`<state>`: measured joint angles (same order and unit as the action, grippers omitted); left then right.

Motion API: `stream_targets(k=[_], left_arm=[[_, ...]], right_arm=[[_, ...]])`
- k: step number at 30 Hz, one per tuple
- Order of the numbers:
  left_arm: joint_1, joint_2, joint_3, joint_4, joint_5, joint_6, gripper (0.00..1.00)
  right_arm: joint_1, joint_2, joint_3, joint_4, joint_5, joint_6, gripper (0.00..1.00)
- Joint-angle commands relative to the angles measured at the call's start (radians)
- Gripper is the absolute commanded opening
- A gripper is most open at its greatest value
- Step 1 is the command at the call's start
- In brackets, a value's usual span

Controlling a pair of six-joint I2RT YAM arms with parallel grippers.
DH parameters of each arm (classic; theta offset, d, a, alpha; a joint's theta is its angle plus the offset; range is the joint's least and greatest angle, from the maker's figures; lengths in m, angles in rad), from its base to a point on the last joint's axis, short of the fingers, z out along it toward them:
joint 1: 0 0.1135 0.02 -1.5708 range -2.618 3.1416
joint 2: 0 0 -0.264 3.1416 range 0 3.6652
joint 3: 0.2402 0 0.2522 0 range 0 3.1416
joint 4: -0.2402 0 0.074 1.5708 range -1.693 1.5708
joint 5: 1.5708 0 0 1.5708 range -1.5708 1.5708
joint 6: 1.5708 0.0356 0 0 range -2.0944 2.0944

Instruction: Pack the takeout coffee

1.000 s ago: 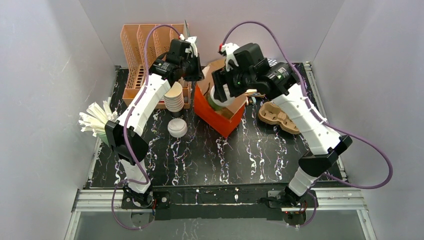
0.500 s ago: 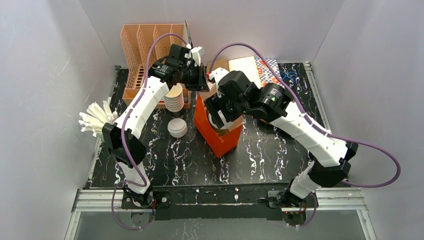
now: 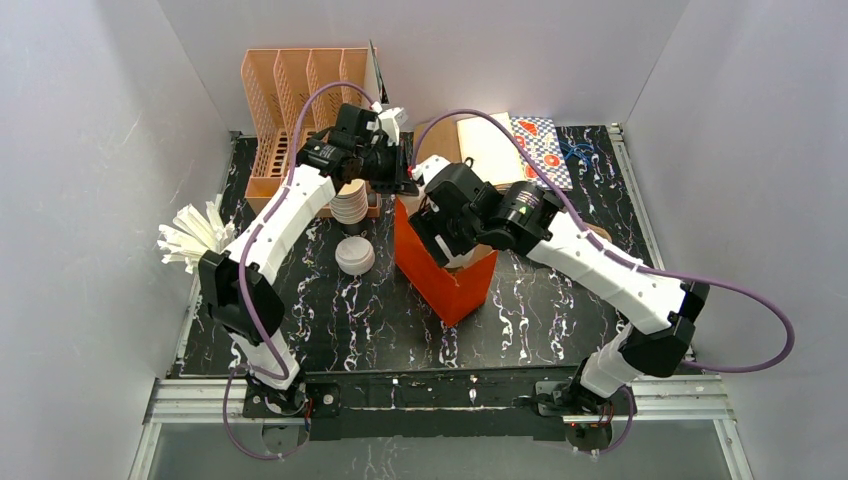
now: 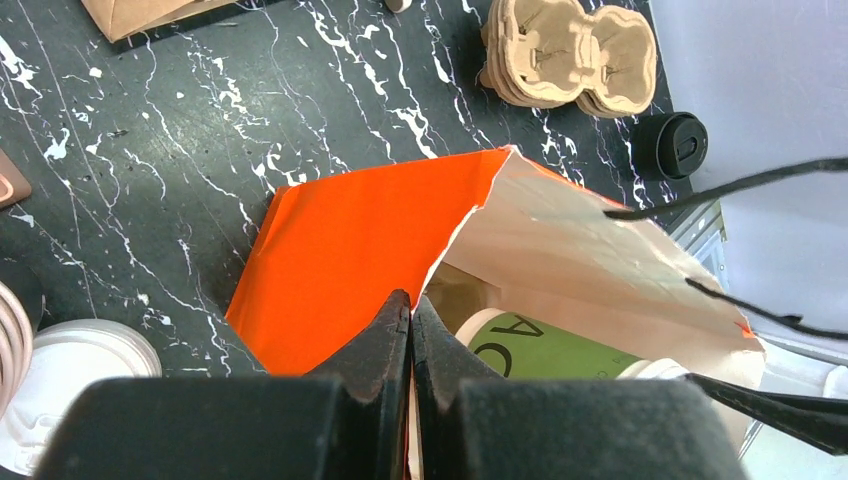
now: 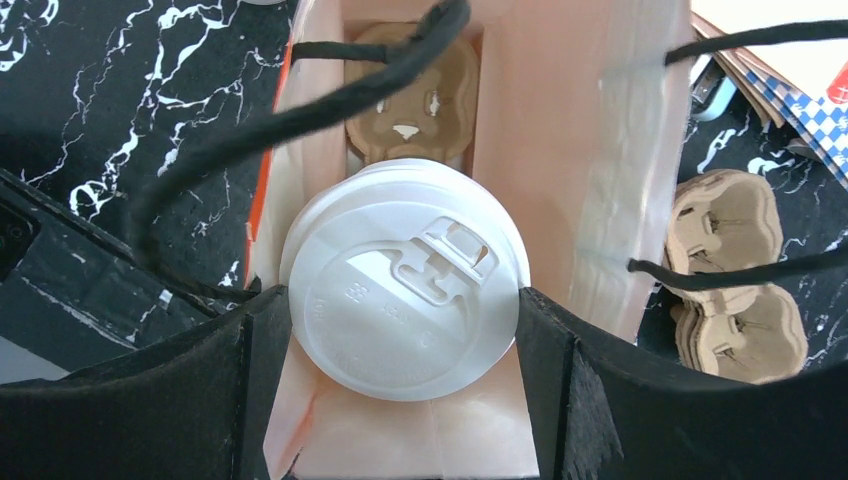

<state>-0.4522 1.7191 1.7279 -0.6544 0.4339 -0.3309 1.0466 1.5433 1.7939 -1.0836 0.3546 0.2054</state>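
At the bag mouth, right gripper (image 5: 405, 335) jaws stand wide, clamped on the white-lidded coffee cup (image 5: 400, 270), green-walled, hanging inside the orange bag (image 5: 590, 150). Step: lowering it in. Next: ease down onto the cardboard tray (image 5: 410, 100), probably lying on the bag floor, then release. Left gripper (image 4: 410, 312) pinches the bag rim. Farther off, black-lidded cup (image 4: 668, 145) waits on the table (image 4: 150, 120).

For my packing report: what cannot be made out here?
Right wrist view: the white-lidded cup shows only its lid, which hides part of the tray in the bag.
Top view: the right arm covers the cup.
Left wrist view: the left tool hides the bag's near rim.
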Motion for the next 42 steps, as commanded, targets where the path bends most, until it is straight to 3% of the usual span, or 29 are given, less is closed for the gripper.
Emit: stream_targets(k=[1,13,42], left_arm=[[0.001,-0.071,-0.054,0.03,0.02,0.023,0.0],[0.001,-0.164,-0.178,0.141,-0.024,0.048,0.0],[0.001,-0.283,-0.316,0.339,-0.035,0.022,0.0]], right_arm=[[-0.021,-0.05,-0.02,0.075,-0.052,-0.011,0.45],[-0.111,-0.093,-0.119,0.145,-0.151,-0.003,0.4],[-0.118,-0.06,-0.262,0.08,-0.168,-0.041,0.37]])
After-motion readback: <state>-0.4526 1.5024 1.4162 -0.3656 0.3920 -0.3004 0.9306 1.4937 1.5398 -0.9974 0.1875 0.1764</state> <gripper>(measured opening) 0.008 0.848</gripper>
